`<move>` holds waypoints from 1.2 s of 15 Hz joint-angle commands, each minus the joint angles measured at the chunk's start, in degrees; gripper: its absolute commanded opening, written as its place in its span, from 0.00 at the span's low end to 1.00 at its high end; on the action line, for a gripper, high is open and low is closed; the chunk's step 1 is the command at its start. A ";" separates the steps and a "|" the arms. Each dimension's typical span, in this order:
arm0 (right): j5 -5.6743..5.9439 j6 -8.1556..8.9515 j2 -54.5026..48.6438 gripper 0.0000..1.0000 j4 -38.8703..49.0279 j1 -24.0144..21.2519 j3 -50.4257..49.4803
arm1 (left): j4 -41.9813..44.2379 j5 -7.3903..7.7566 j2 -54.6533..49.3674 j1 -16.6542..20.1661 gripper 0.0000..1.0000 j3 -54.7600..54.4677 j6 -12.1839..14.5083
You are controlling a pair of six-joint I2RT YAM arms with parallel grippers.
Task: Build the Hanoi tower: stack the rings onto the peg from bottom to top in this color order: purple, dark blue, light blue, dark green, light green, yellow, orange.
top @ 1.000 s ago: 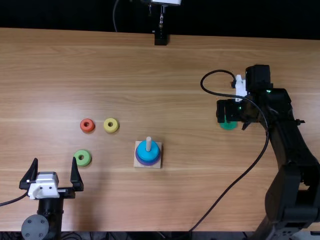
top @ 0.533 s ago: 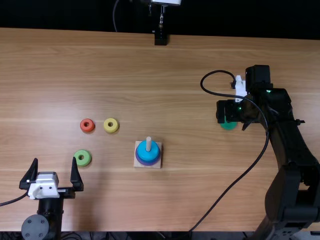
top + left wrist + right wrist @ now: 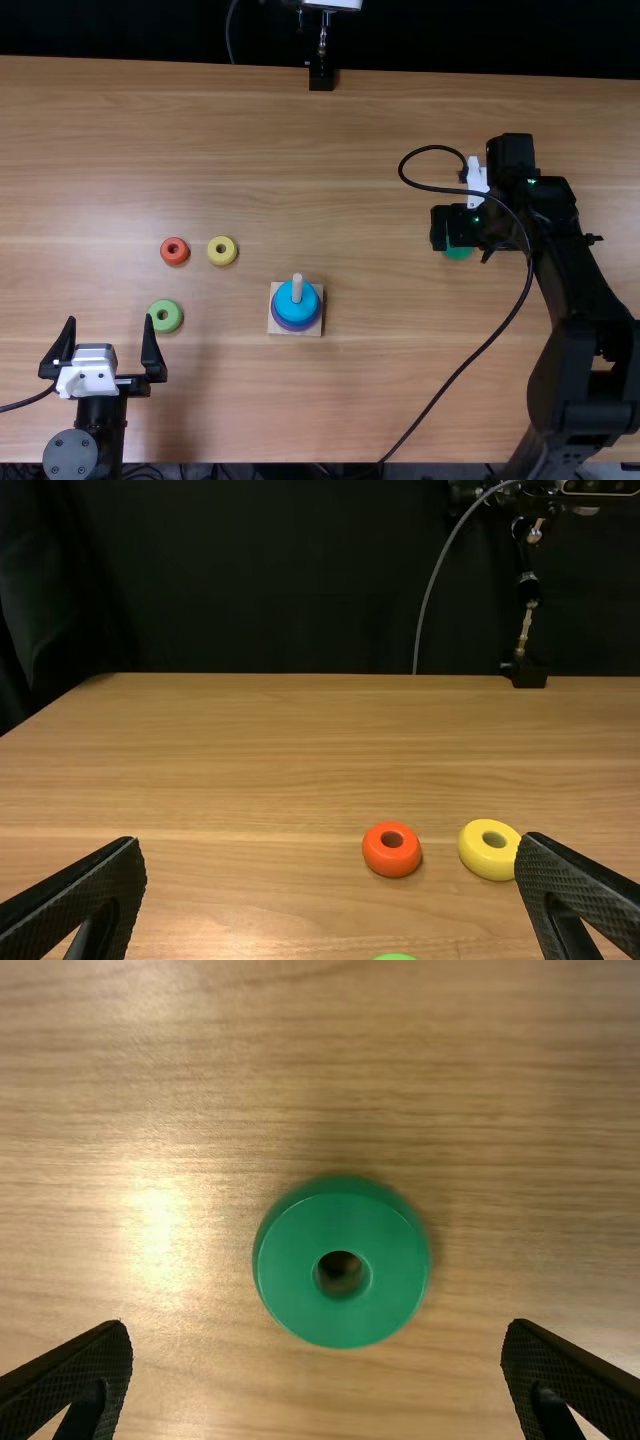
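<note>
Apparently, right gripper (image 3: 455, 227) above dark green ring (image 3: 285, 1275).

A light blue ring (image 3: 287, 298) tops a wider purple ring (image 3: 287, 324) on the upright peg (image 3: 297, 288). An orange ring (image 3: 392, 863), yellow ring (image 3: 488, 862) and light green ring (image 3: 165, 327) lie flat, the dark green ring (image 3: 340, 1322) well apart.

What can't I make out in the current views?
- Top view: part of the dark green ring, under the right arm.
- Top view: how many rings sit beneath the light blue ring, which covers them.
- Left wrist view: most of the light green ring, cut off by the bottom edge.
</note>
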 commanded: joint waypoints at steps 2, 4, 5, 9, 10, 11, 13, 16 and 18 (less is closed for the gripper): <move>-0.37 0.46 1.87 1.00 0.00 0.34 -0.05 | -2.25 0.95 -0.40 0.56 1.00 -1.89 0.65; -0.37 0.46 2.84 1.00 0.11 0.34 0.04 | -2.25 0.95 -0.40 0.56 1.00 -1.89 0.65; -0.37 0.46 3.37 1.00 0.21 0.34 0.04 | -2.25 0.95 -0.40 0.56 1.00 -1.89 0.65; -0.47 0.36 4.77 1.00 0.63 0.34 0.13 | -2.25 0.95 -0.40 0.56 1.00 -1.89 0.65; -0.47 0.36 5.04 1.00 0.74 0.34 0.13 | -2.25 0.95 -0.40 0.56 1.00 -1.89 0.65; -0.47 0.46 5.21 1.00 0.85 0.34 0.13 | -2.25 0.95 -0.40 0.56 1.00 -1.89 0.65; -0.47 0.46 5.21 1.00 0.95 0.34 0.30 | -2.25 0.95 -0.40 0.56 1.00 -1.89 0.65; -0.47 0.46 6.18 1.00 1.06 0.34 1.36 | -2.25 0.95 -0.40 0.56 1.00 -1.89 0.65; -0.47 0.46 7.41 1.00 0.95 0.43 2.41 | -2.25 0.95 -0.40 0.56 1.00 -1.89 0.65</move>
